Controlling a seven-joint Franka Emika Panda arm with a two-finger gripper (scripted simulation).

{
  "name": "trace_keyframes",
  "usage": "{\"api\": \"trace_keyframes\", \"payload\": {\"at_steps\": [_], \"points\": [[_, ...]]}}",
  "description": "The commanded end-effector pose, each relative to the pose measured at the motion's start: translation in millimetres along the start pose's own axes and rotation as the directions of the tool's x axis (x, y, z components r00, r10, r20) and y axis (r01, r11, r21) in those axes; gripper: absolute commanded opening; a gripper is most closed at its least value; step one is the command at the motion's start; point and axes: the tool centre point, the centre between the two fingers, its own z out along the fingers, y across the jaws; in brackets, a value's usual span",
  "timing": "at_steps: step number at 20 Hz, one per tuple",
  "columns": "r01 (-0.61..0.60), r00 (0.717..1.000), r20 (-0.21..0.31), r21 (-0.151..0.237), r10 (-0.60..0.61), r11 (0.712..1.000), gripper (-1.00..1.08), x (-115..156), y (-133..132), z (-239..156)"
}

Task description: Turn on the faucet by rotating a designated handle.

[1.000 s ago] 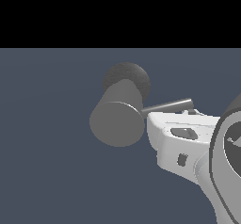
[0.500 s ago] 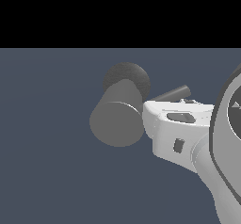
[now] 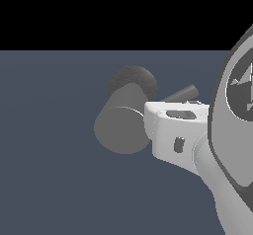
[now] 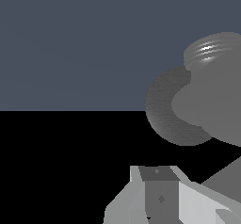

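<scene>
Looking first at the jaws, we cannot tell whether they are released or clenched: in the exterior view the white gripper (image 3: 170,130) shows only its blocky body, and its fingertips are hidden near the faucet (image 3: 123,125). In the wrist view we see just one grey and white finger (image 4: 160,195) at the edge of the picture, with the faucet beyond it.

The gripper body sits in front of the side of the faucet on the exterior view's right, overlapping the cylinder's edge. The handle (image 3: 180,94) rises just above the gripper body, a thin dark grey rod tilted upward toward the exterior view's right; its lower end is covered by the gripper, so we cannot tell whether anything touches it.

We see the faucet as a thick matte grey cylinder lying with its flat round end face turned toward the camera, and a darker round base (image 3: 136,78) behind it. It sits near the middle of the blue-grey floor (image 3: 49,155). The arm's large white link (image 3: 232,145) fills the right edge.
</scene>
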Motion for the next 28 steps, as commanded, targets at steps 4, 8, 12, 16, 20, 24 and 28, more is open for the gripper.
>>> {"api": "trace_keyframes", "payload": {"at_steps": [4,8,12,16,20,24,28], "points": [[-0.006,0.999,0.053,-0.019,0.007,1.000,-1.00,-32,18,2],[-0.006,0.998,0.061,-0.022,0.007,1.000,-1.00,-44,27,1],[-0.005,0.998,0.070,-0.025,0.007,1.000,-1.00,-56,36,0],[-0.005,0.997,0.076,-0.028,0.007,1.000,-1.00,-65,42,0],[-0.010,1.000,0.017,0.006,0.010,1.000,-1.00,-43,31,-2],[-0.009,1.000,0.028,-0.001,0.009,1.000,-1.00,-53,45,-2],[-0.008,0.999,0.039,-0.007,0.008,1.000,-1.00,-63,58,-2]]}}
